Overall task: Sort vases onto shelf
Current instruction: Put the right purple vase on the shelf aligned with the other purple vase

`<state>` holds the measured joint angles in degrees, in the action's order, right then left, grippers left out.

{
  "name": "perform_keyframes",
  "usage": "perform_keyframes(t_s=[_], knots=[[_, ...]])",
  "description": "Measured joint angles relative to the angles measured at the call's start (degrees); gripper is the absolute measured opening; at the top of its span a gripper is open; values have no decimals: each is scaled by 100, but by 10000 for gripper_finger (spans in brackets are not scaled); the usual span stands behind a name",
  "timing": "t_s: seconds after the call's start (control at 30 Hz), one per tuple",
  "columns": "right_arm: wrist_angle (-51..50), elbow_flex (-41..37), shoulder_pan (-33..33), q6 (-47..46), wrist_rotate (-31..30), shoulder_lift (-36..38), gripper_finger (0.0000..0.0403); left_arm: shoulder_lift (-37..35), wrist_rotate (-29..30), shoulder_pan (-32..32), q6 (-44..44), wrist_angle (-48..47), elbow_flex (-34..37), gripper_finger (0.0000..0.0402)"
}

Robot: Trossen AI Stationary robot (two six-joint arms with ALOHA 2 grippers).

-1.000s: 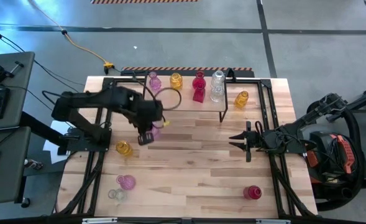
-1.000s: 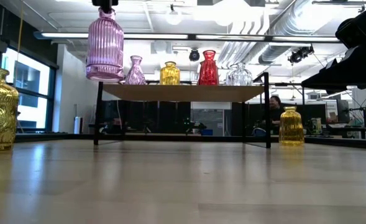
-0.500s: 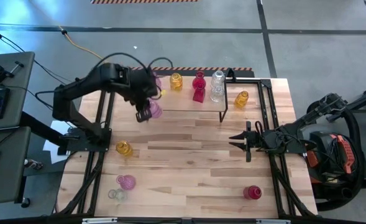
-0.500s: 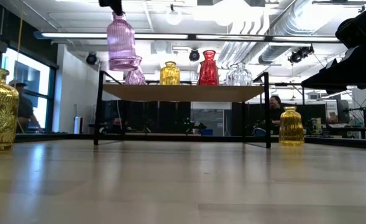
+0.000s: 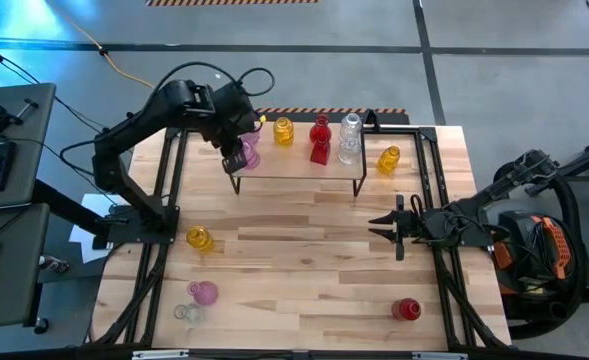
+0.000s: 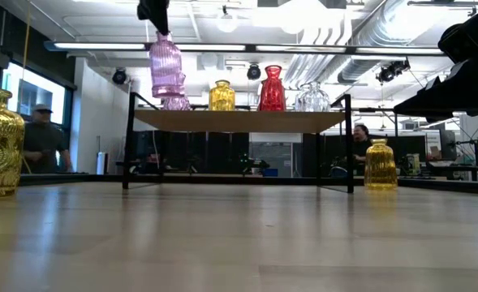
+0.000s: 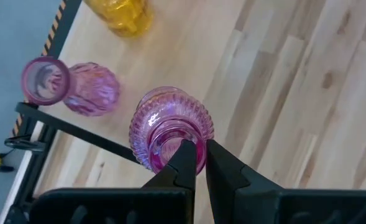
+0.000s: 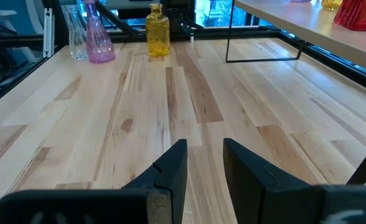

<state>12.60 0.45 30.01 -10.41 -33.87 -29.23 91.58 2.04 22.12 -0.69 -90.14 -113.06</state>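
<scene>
Seen from above, the shelf [image 5: 294,168] stands at the far middle of the table [image 5: 304,260]. It already carries a small pink vase [image 6: 174,101], a yellow vase [image 5: 283,130], two red vases [image 5: 320,139] and what look like two clear ones [image 5: 349,138].

The task looks roughly half done. An amber vase [image 5: 389,159] sits on the table just beside the shelf's right end. A yellow-amber one [image 5: 200,238], a pink one [image 5: 203,293], a clear one [image 5: 184,312] and a red one [image 5: 405,309] wait nearer the front.

The left hand [image 7: 195,163] is clenched on the rim of a ribbed pink vase [image 7: 170,127], holding it above the shelf's left end. The right hand [image 5: 386,227] waits over the table's right side, fingers slightly parted, holding nothing.
</scene>
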Motion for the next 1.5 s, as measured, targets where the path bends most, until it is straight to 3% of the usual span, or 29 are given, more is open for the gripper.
perform_keyframes(t_s=[0.63,1.5], knots=[[0,1,0,0,0,1,87,243,-318,531,-450,12,4,8],[-1,1,0,0,2,1,87,368,-252,606,-544,54,134,8]])
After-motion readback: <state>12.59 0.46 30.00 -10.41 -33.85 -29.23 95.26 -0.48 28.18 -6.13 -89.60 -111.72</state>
